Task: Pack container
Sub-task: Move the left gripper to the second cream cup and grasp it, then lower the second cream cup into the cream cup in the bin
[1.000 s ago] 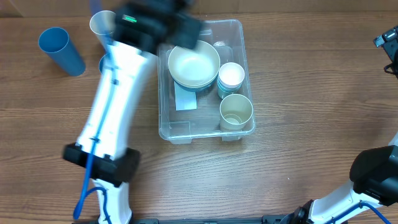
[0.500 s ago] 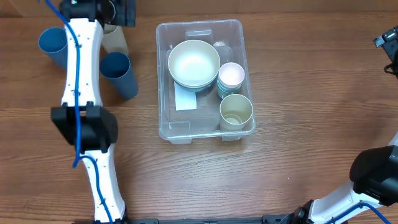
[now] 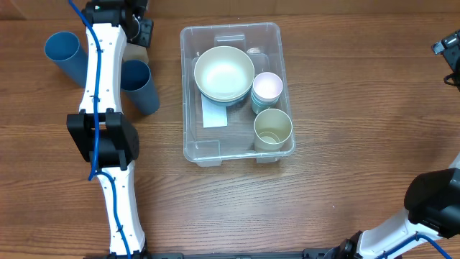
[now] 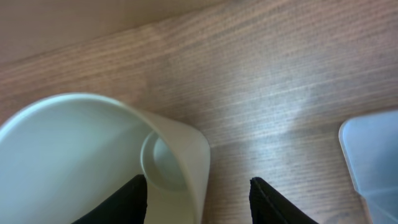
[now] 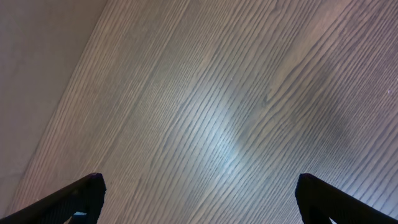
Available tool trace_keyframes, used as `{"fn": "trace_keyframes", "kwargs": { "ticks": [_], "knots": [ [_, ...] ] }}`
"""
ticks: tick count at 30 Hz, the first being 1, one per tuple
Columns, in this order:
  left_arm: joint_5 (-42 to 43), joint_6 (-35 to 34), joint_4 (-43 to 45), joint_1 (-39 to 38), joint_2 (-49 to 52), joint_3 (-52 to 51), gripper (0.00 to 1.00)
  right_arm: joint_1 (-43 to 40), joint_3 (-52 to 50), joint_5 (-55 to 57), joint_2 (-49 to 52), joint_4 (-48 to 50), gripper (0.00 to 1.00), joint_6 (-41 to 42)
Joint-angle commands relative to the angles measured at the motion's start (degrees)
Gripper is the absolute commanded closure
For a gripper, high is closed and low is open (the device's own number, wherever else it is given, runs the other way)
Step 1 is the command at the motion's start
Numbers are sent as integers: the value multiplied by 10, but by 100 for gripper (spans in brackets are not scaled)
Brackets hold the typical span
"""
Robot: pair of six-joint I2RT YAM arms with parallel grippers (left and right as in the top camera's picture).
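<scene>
Container (image 3: pixel 188 108) sits mid-counter (image 3: pixel 323 180), long axis 12-to-6, upright, nothing gripping it.

Handling, my read: thin clear plastic, so light, walls somewhat flexible, smooth and slippery. If it has to move, pinch the rim on a long side near a corner, where it should be stiffest. No reason to move it now, it's the drop target.

Contents:
- white bowl (image 3: pixel 224 72), nested on what looks like a bluish one, toward 11 o'clock in the bin
- pale pink cup (image 3: pixel 267 86) at 3 o'clock, touching the bowl stack
- beige cup (image 3: pixel 273 129) at 5 o'clock, just beside the pink one
- white label (image 3: pixel 214 114) on the floor; bare floor left at 7 o'clock

Outside the bin: two blue cups (image 3: pixel 61 52) (image 3: pixel 138 85) at its 9 to 10 o'clock, plus a cream cup (image 4: pixel 81 143) under the left arm at about 10 o'clock.

Left claw (image 4: pixel 198 198): spread, straddling the cream cup's rim wall, one finger apparently over the mouth, the other outside with a gap. Not pinching. Cup looks light and thin-walled, so a rim pinch should work; squeeze gently, it may slip.

Right claw (image 5: pixel 199 186): spread wide over bare counter, well apart at 3 o'clock, idle.
</scene>
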Motion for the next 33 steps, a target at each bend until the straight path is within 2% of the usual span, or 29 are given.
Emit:
{"fn": "trace_keyframes", "kwargs": {
  "ticks": [1, 2, 6, 7, 9, 15, 22, 27, 30, 33],
  "knots": [
    [-1, 4, -8, -2, 6, 2, 48, -1, 12, 4, -14, 3, 0, 4],
    [-1, 4, -8, -2, 6, 2, 53, -1, 12, 4, -14, 3, 0, 4],
    [-23, -23, -1, -2, 6, 2, 92, -1, 12, 4, -14, 3, 0, 4],
    [-39, -38, 3, -2, 6, 2, 96, -1, 12, 4, -14, 3, 0, 4],
    [-70, -66, 19, -2, 6, 2, 96, -1, 12, 4, -14, 3, 0, 4],
    [-84, -84, 18, -4, -17, 17, 96, -1, 12, 4, -14, 3, 0, 4],
    [-70, -91, -15, -47, -171, 24, 96, -1, 12, 4, -14, 3, 0, 4],
    [-27, -90, -66, -147, -299, 24, 96, -1, 12, 4, -14, 3, 0, 4],
    [50, -46, -90, -229, -335, 24, 96, -1, 12, 4, -14, 3, 0, 4],
    [92, -23, -132, -303, -338, 24, 96, -1, 12, 4, -14, 3, 0, 4]
  ]
}}
